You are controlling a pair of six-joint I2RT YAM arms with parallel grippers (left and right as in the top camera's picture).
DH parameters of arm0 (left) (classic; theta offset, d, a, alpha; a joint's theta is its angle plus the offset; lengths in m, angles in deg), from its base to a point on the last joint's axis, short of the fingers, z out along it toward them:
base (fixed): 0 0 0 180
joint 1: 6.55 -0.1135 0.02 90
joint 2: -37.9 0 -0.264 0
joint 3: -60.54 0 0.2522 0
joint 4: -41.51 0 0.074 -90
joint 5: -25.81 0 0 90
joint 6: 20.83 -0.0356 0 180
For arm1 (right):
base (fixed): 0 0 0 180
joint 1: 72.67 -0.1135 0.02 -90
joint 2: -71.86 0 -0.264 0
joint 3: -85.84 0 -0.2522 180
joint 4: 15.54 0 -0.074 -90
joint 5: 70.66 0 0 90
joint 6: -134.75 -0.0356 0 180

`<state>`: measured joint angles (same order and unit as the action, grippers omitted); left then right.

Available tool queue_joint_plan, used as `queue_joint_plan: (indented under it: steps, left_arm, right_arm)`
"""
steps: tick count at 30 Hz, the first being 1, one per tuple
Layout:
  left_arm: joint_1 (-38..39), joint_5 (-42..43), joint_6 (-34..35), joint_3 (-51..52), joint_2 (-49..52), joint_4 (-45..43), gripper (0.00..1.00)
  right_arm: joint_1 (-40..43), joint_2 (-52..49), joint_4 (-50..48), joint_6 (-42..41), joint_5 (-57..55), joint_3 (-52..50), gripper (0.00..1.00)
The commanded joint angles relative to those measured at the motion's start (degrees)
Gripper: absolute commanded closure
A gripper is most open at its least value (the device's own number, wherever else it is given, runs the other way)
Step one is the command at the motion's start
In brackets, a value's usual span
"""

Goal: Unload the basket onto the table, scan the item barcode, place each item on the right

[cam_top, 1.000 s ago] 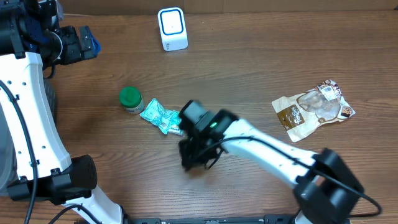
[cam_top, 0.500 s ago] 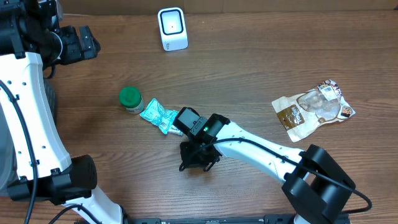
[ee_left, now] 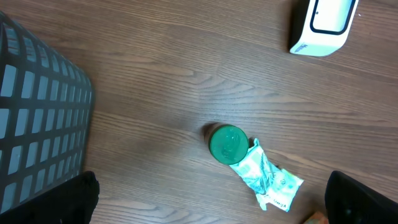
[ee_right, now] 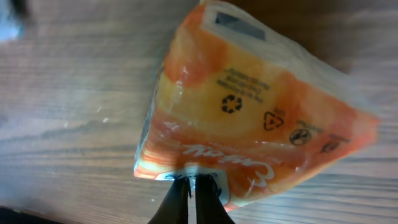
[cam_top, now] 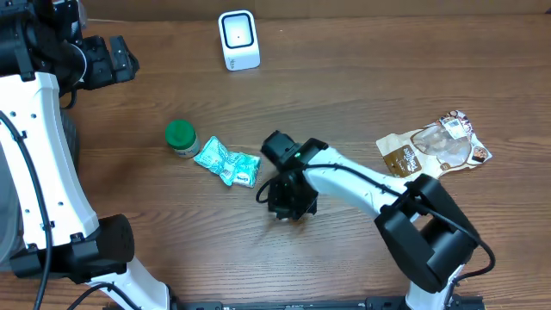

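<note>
Left fingers (ee_left: 357,202) are spread wide and empty, high over the left end of the worktop (cam_top: 362,95). The green-lidded jar (cam_top: 181,136) and teal packet (cam_top: 227,163) lie touching, close to the likely route to the scanner (cam_top: 238,40); a low swing could knock them. Right fingers (ee_right: 176,208) are clenched on one thin edge of the orange packet (ee_right: 249,118), mid-worktop. Risks: the packet slips free, or sags so its barcode faces away from the scanner.

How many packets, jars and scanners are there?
Packets: 3 (teal packet, brown packet, orange packet)
Jar: 1
Scanner: 1
Total: 5
</note>
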<state>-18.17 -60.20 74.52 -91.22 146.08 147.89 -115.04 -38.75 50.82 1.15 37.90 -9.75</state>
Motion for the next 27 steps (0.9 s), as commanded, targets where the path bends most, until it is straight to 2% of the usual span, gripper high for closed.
queue_joint_plan:
  steps: [1, 6, 13, 16, 20, 27]
  left_arm:
    - [0.68, -0.35, -1.09, -0.04, -0.17, -0.04, 0.00]
    - [0.68, -0.35, -1.09, -0.07, -0.17, -0.04, 0.00]
    - [0.68, -0.35, -1.09, -0.07, -0.17, -0.04, 0.00]
    - [0.68, -0.35, -1.09, -0.07, -0.17, -0.04, 0.00]
    - [0.68, -0.35, -1.09, -0.04, -0.17, -0.04, 0.00]
    - [0.68, -0.35, -1.09, -0.07, -0.17, -0.04, 0.00]
  right_arm:
    - [4.83, -0.74, 0.87, 6.82, -0.46, 1.81, 0.96]
    - [9.81, -0.74, 4.33, 25.77, -0.92, 4.37, 0.96]
    - [15.06, -0.74, 5.53, 41.59, -14.25, 4.59, 0.96]
    - [16.20, -0.74, 4.04, 45.07, -14.58, 4.61, 0.96]
    - [16.37, -0.72, 4.11, 45.20, -12.81, 5.95, 0.96]
    - [17.97, -0.28, 11.93, 45.18, -5.95, 14.84, 0.96]
